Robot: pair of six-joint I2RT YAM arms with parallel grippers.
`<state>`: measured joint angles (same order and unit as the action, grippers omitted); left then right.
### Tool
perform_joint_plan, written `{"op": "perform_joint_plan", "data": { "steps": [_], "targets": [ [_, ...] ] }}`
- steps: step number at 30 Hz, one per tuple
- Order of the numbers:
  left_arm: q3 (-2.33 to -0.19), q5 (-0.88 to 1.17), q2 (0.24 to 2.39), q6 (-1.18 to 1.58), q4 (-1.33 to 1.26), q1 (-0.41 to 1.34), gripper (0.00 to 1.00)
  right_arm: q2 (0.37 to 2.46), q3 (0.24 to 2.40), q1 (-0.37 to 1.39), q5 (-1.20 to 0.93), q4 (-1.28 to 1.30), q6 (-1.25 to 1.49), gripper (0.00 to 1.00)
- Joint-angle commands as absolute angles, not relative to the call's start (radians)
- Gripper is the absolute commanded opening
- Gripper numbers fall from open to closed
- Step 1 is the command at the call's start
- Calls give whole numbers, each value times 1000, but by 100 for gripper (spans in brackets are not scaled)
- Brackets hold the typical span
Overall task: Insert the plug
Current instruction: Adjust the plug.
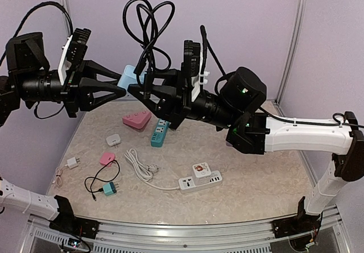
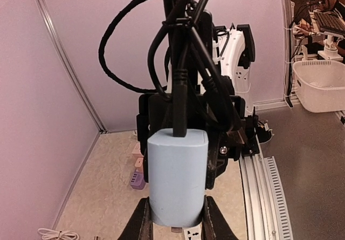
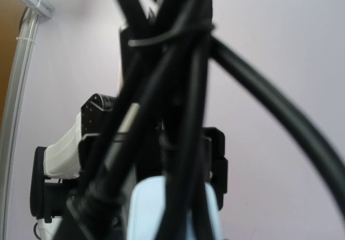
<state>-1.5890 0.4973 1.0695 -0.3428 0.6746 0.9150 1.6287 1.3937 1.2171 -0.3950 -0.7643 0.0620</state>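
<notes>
A light blue socket block hangs in the air above the table. My left gripper is shut on it, and in the left wrist view its fingers press both sides of the block. A black plug with a thick looped black cable sits in the block's far end. My right gripper meets it from the opposite side, shut around the plug. The right wrist view is blurred. It shows only cables in front of the blue block, and its own fingers are hidden.
On the table below lie a pink power strip, a teal strip, a white strip with a coiled white cord, and small chargers. A white basket stands beyond the table rail.
</notes>
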Motion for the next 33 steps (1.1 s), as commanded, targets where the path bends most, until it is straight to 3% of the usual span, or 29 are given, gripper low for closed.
{"op": "perform_joint_plan", "data": {
  "steps": [1,3,4,5,6,7,16,23,29,33],
  "targets": [
    [-1627,511,1084,-385,682,945,0,1625,1429,1228,-386,-673,50,0],
    [-1632,499,1085,-385,693,945,0,1613,1426,1228,-379,-648,42,0],
    [-1633,480,1083,-383,701,945,0,1603,1426,1228,-369,-623,35,11],
    [-1636,457,1081,-385,717,944,0,1591,1427,1229,-356,-581,27,39],
    [-1641,429,1079,-394,739,945,0,1563,1429,1227,-336,-494,15,80],
    [-1647,398,1079,-403,773,945,0,1538,1434,1228,-308,-413,-15,96],
    [-1659,105,1108,-483,1005,923,0,1236,1374,1228,-158,331,-33,100],
    [-1676,-72,1224,-587,1141,941,0,996,1309,1229,238,396,76,99],
    [-1699,-105,1281,-605,1176,983,0,1205,1432,1229,181,338,-76,99],
    [-1721,-42,1312,-591,1214,992,0,1369,1594,1225,33,441,-150,100]
  ]
}}
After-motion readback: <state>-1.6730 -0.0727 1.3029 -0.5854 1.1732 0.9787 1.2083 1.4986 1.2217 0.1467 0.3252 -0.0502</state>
